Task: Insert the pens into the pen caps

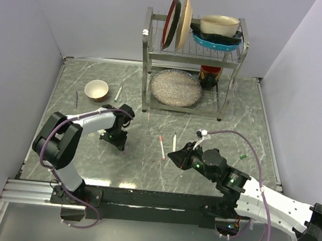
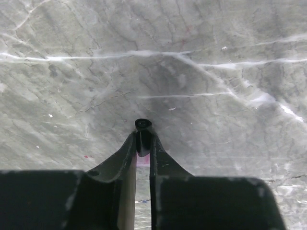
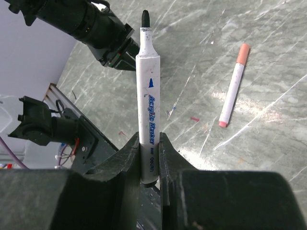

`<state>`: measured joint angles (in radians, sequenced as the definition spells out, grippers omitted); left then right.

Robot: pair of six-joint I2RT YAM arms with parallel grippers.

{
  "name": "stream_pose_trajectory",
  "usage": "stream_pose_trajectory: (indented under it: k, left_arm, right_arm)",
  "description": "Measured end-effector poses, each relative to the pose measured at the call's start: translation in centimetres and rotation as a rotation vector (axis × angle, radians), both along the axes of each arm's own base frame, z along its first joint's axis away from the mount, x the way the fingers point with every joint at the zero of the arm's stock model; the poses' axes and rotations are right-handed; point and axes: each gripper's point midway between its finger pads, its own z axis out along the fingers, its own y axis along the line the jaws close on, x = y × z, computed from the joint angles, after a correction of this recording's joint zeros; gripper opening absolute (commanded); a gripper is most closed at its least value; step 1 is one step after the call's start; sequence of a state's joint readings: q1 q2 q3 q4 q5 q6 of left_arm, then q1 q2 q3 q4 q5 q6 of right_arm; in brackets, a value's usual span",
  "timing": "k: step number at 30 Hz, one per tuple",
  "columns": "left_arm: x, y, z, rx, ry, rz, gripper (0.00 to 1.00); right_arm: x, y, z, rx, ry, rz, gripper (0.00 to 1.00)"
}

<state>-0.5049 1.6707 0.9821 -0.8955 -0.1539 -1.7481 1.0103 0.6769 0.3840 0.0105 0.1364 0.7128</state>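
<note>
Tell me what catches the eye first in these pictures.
The right gripper grips a white acrylic marker by its tail, dark tip pointing outward. The left gripper pinches a small dark pen cap over the marbled table. A second white pen lies loose on the table.

Grey marbled table [image 1: 236,113], pale walls [image 1: 91,17]
</note>
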Motion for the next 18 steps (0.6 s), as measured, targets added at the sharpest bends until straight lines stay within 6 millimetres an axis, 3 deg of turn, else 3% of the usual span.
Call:
stream_pose_trajectory:
  k: [4, 8, 14, 18]
  left_arm:
    - [-0.1, 0.0, 0.2, -0.008, -0.022, -0.011, 0.01]
    - [-0.4, 0.4, 1.3, 0.007, -0.071, -0.051, 0.01]
    - [0.2, 0.3, 7.4, -0.058, -0.315, -0.114, 0.01]
    - [0.1, -1.1, 9.9, -0.145, -0.478, -0.247, 0.01]
  right_arm:
    - [-0.3, 0.0, -0.2, -0.006, 0.009, 0.013, 0.00]
    - [-0.6, 0.2, -0.3, -0.005, 0.015, 0.033, 0.00]
    - [-1.5, 1.3, -1.0, -0.012, 0.044, 0.105, 0.00]
    - [-2.7, 3.2, -0.3, 0.035, 0.043, 0.212, 0.00]
